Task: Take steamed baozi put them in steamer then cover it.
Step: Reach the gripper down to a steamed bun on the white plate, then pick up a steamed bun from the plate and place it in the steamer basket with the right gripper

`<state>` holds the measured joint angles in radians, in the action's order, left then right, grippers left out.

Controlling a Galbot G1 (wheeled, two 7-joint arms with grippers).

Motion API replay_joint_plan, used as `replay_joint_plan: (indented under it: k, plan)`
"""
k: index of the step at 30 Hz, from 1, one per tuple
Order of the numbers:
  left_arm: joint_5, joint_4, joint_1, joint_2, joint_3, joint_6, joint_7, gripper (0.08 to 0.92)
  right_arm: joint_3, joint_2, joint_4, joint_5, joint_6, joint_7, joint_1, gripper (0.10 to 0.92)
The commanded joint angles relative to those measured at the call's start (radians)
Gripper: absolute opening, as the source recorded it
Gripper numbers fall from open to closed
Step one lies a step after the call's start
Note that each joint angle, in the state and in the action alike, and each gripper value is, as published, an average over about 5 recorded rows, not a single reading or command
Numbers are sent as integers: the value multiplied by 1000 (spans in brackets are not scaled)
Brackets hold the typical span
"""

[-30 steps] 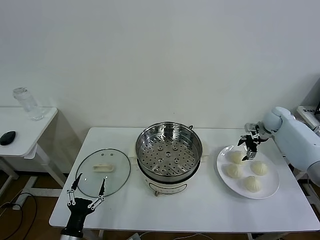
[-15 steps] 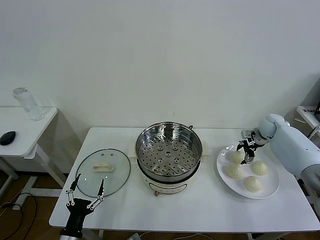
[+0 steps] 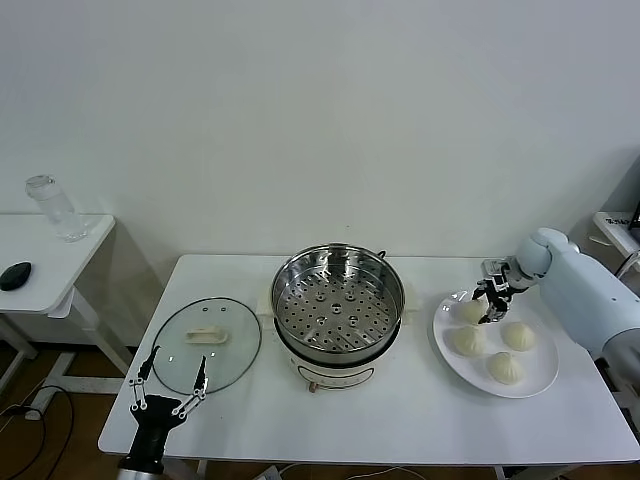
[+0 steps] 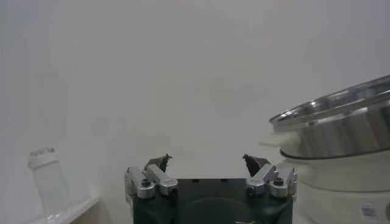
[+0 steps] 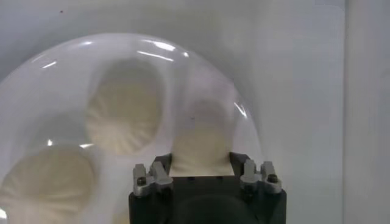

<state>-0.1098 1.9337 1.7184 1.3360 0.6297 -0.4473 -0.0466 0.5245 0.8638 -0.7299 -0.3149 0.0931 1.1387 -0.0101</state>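
Several steamed baozi lie on a white plate (image 3: 545,385) at the table's right. My right gripper (image 3: 490,305) is down over the plate's back-left baozi (image 3: 468,312). In the right wrist view this baozi (image 5: 201,137) fills the gap of the right gripper (image 5: 201,161), with both fingers (image 5: 161,164) pressed to its sides. Three more baozi (image 5: 125,115) (image 5: 49,179) lie beside it. The steamer (image 3: 338,300) stands open and empty at the table's middle. My left gripper (image 3: 168,385) hangs open at the front-left corner, near the lid (image 3: 207,343).
The glass lid lies flat on the table left of the steamer. A side table (image 3: 45,260) at far left carries a clear bottle (image 3: 50,207) and a dark mouse (image 3: 14,275). The left wrist view shows the steamer's rim (image 4: 341,119) and the open left gripper (image 4: 207,161).
My right gripper came down onto the back-left baozi and closed its fingers against it. The left arm stayed put.
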Motion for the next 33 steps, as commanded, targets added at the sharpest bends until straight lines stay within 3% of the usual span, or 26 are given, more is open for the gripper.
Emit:
replay_joint_plan:
  k: [1, 12, 23, 33]
  plan:
    - [1, 7, -2, -2, -1, 3, -1, 823, 76, -82, -209, 88, 56, 9, 117, 657]
    - [1, 26, 7, -3, -2, 3, -6, 823, 313, 5, -413, 183, 464, -8, 479, 661]
    - [1, 47, 10, 1, -14, 9, -10, 823, 428, 134, -561, 176, 564, -14, 565, 672]
    - [2, 42, 14, 0, -11, 5, -13, 823, 430, 230, -529, 27, 618, -17, 398, 679]
